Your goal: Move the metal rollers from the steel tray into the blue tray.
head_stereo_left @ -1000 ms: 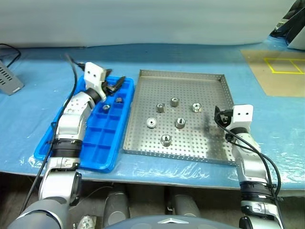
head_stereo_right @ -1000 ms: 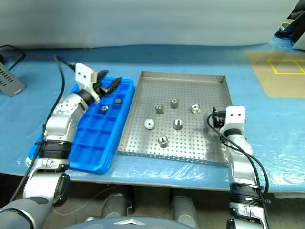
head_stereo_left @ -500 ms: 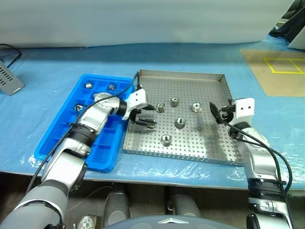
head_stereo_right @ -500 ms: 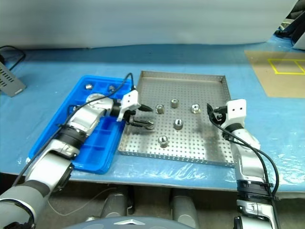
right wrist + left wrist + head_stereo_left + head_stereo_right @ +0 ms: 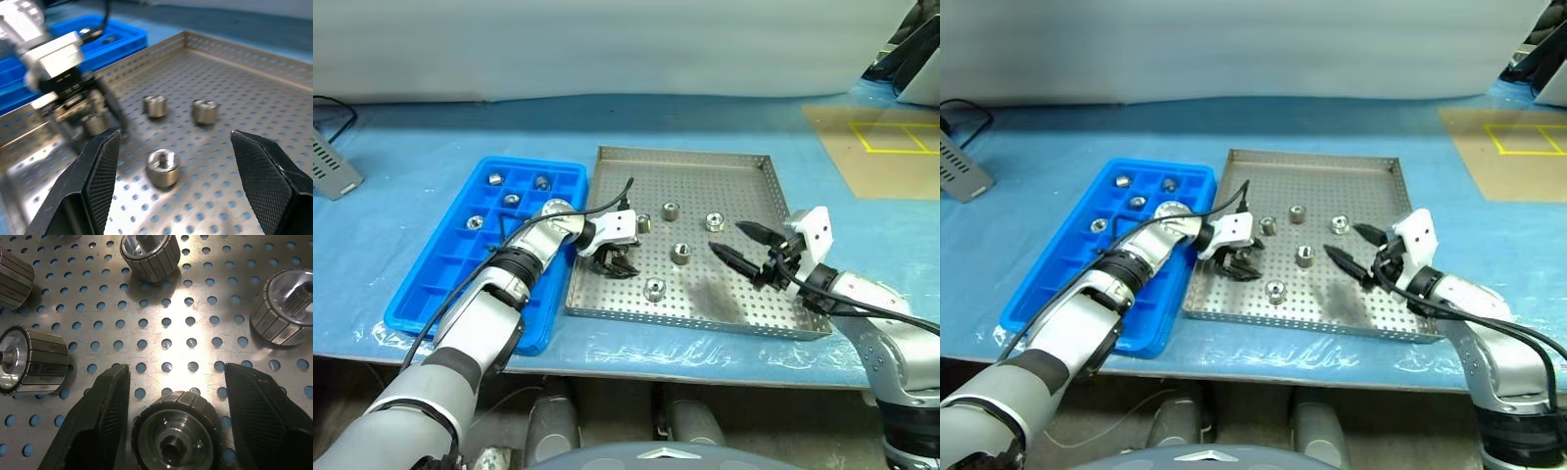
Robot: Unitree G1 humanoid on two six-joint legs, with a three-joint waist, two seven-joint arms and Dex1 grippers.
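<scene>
While the left pincer (image 5: 615,262) reaches from over the blue tray (image 5: 421,294) into the steel tray (image 5: 759,304), the head views show it pointing down over one metal roller near the tray's left edge, its forearm stretched across the blue tray's right rim. Four rollers (image 5: 511,200) sit in the blue tray's far compartments; loose rollers (image 5: 680,253) lie in the steel tray. The right pincer (image 5: 742,245) hovers above the steel tray's right part, its fingers spread wide with nothing between them, pointing left towards the middle, the arm bent in from the tabletop's (image 5: 401,147) near edge.

From the left wrist, the fingers (image 5: 93,426) stand apart on either side of a roller (image 5: 175,434), with a gap showing on each side.

From the right wrist, the wide fingers (image 5: 95,171) frame a roller (image 5: 163,168) lying well beyond them.
</scene>
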